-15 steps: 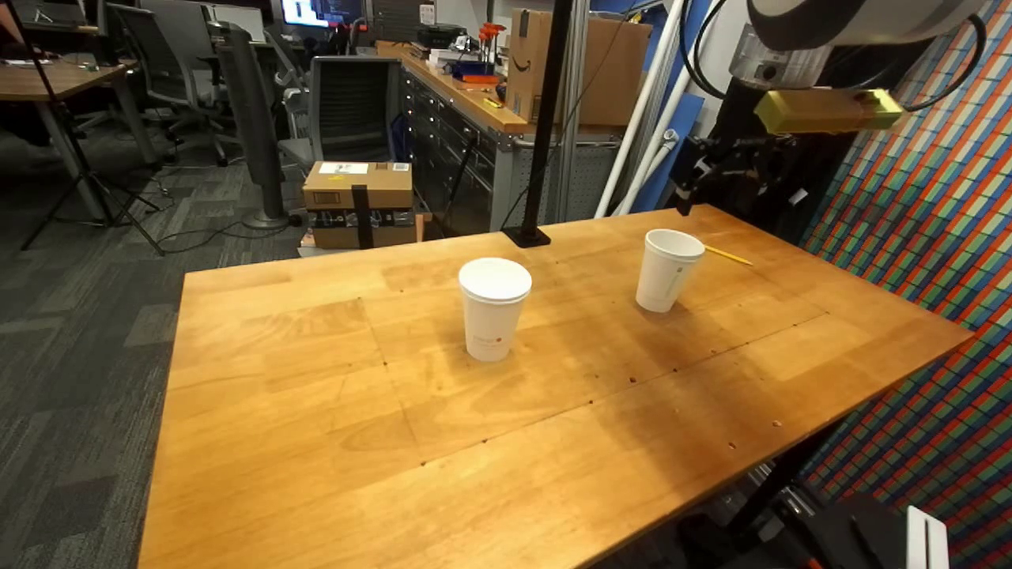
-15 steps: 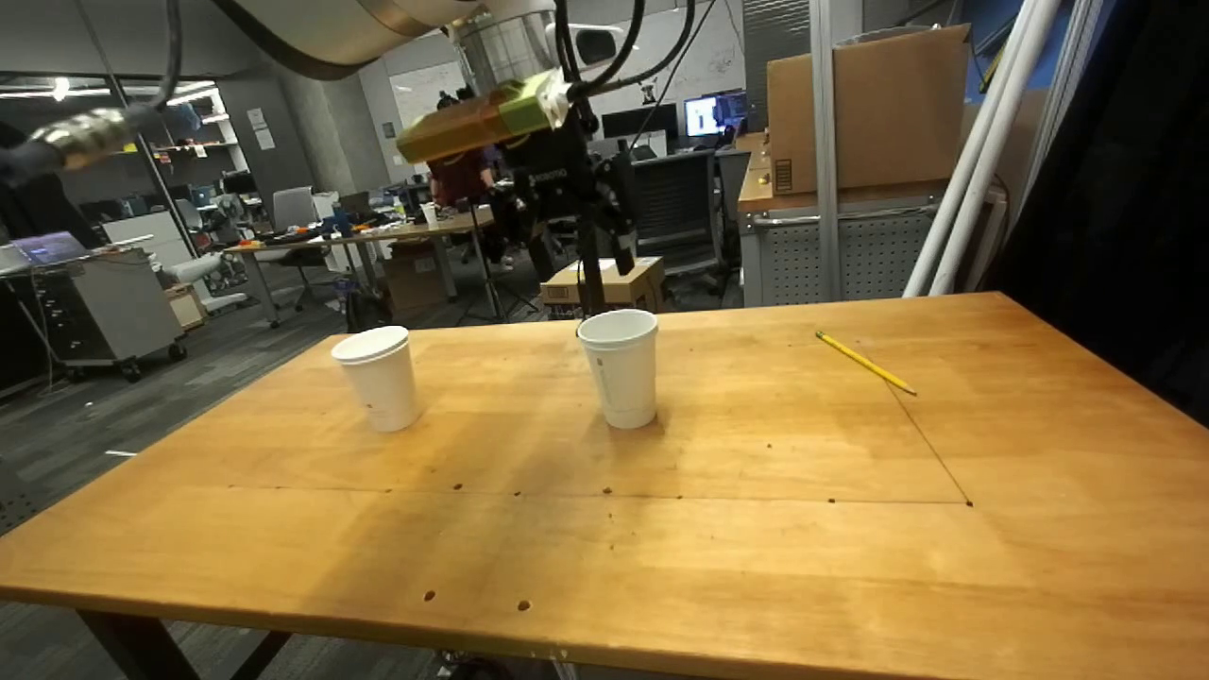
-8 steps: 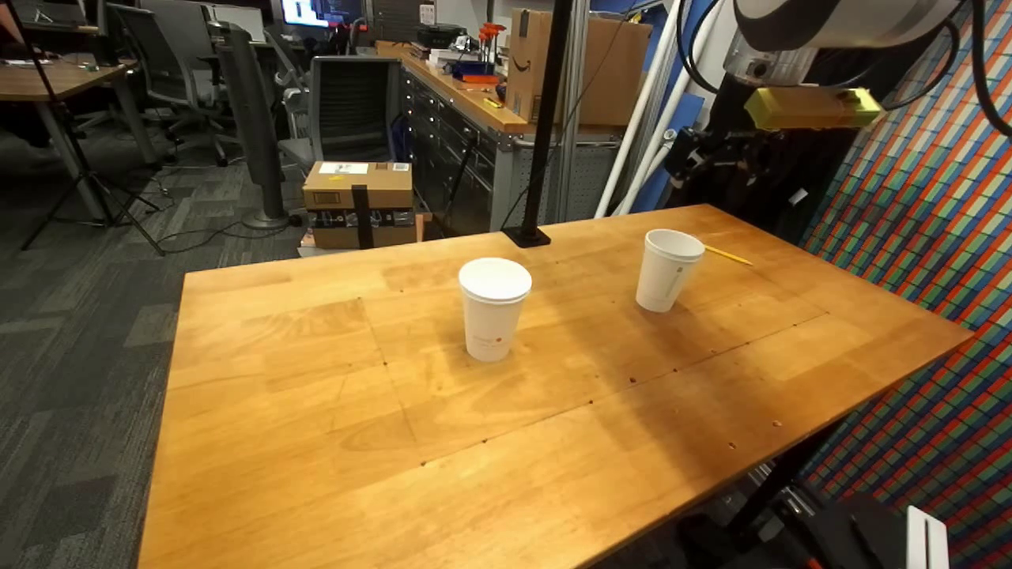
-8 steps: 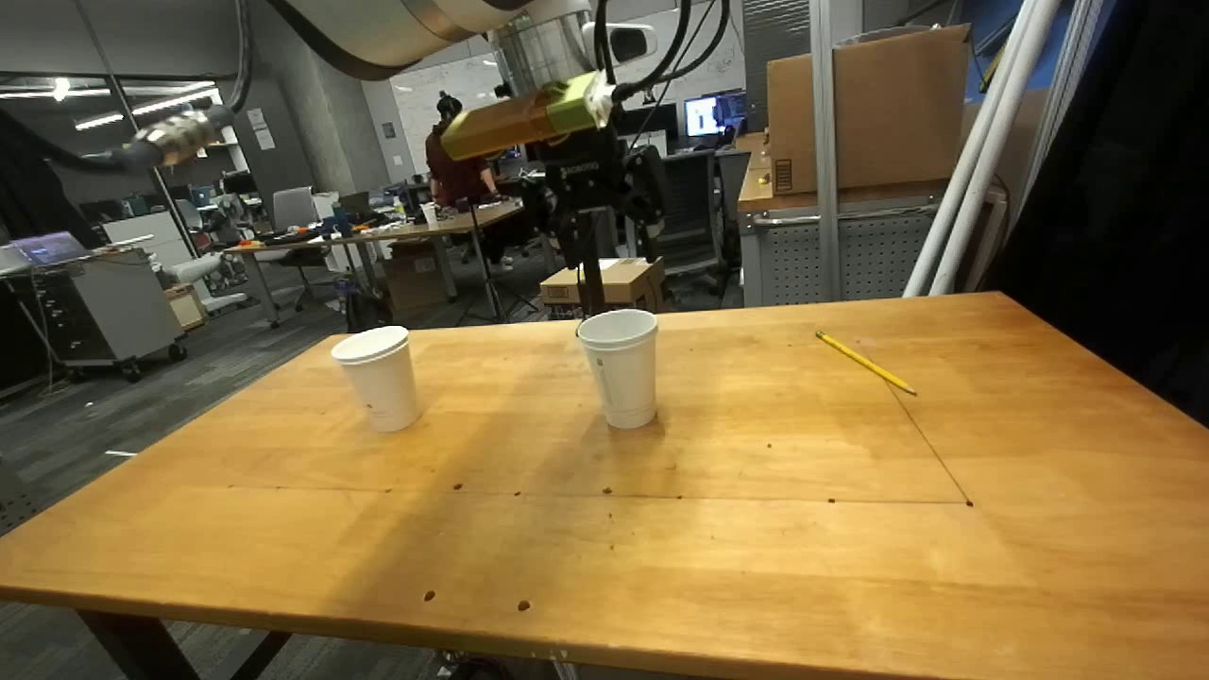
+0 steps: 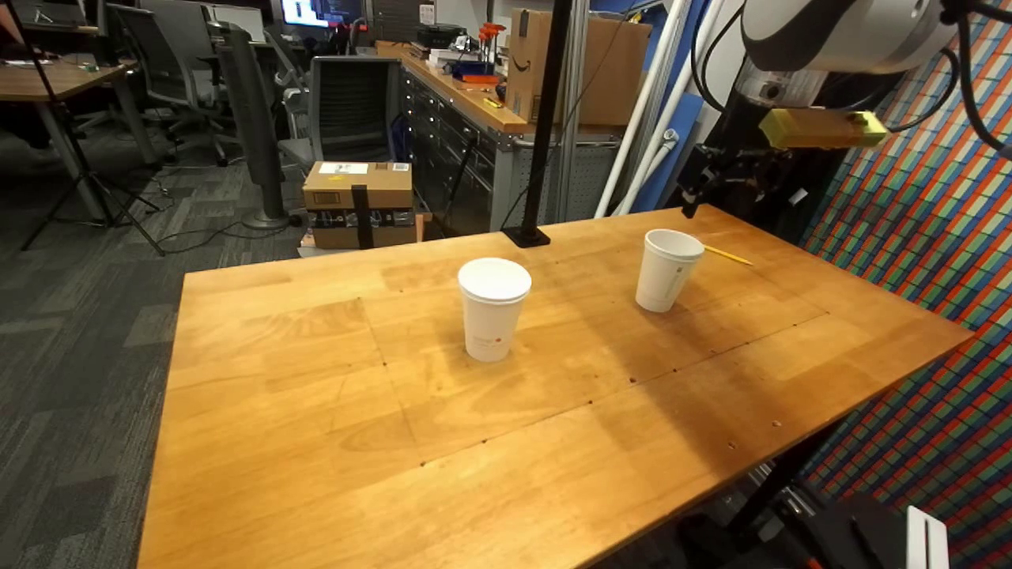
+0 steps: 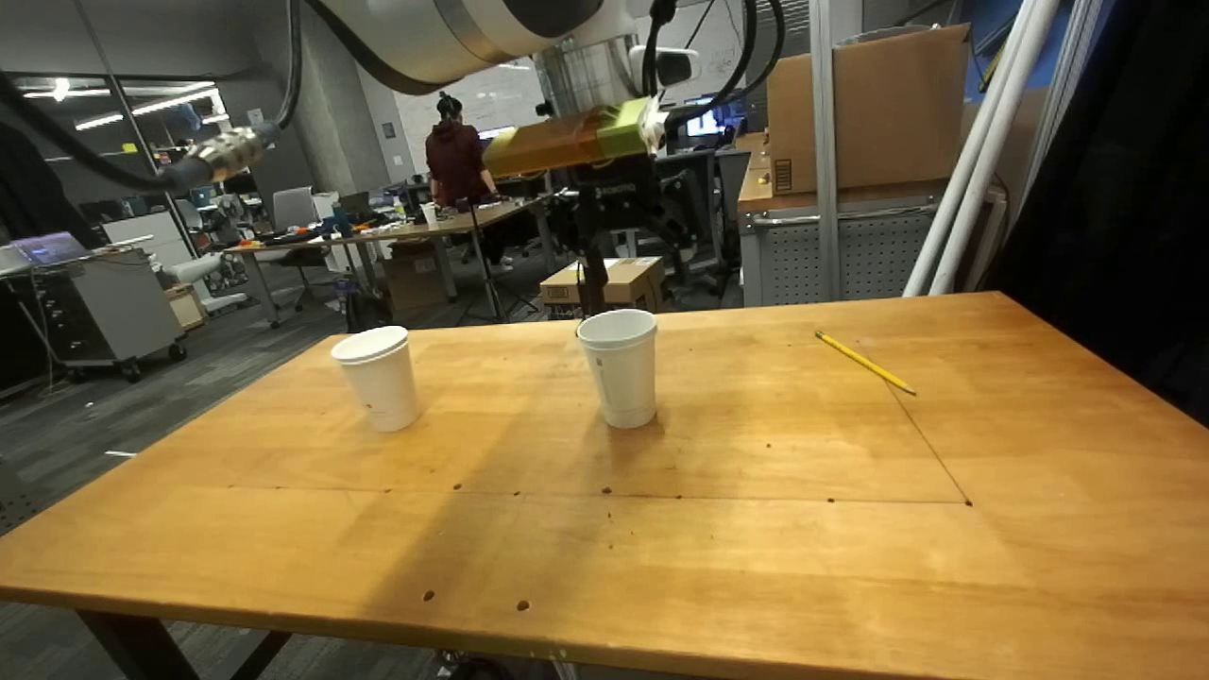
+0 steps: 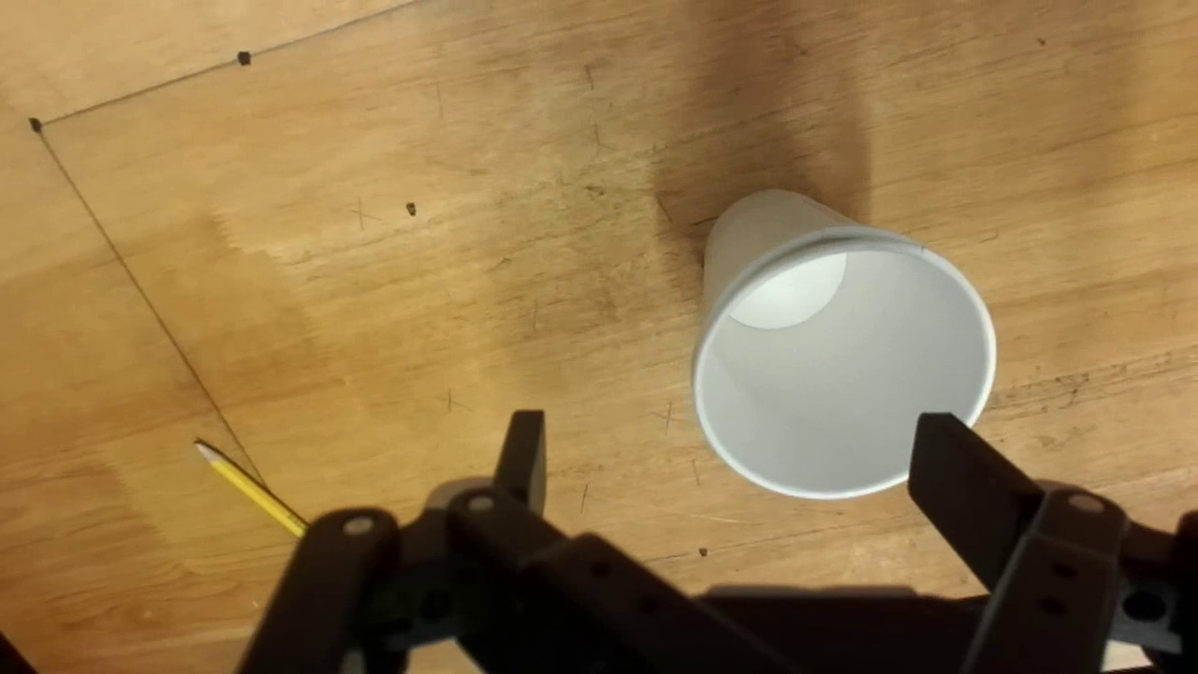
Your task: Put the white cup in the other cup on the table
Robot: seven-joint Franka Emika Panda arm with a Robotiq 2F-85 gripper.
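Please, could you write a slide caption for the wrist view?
Open gripper, one finger partly hiding an upright white cup; a yellow pencil lies on the wooden table.

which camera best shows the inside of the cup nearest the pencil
The wrist view: it looks into that cup, down to part of its bottom. Both exterior views show it at a slant: outer wall, rim and only some upper inner wall, with the inner bottom hidden.
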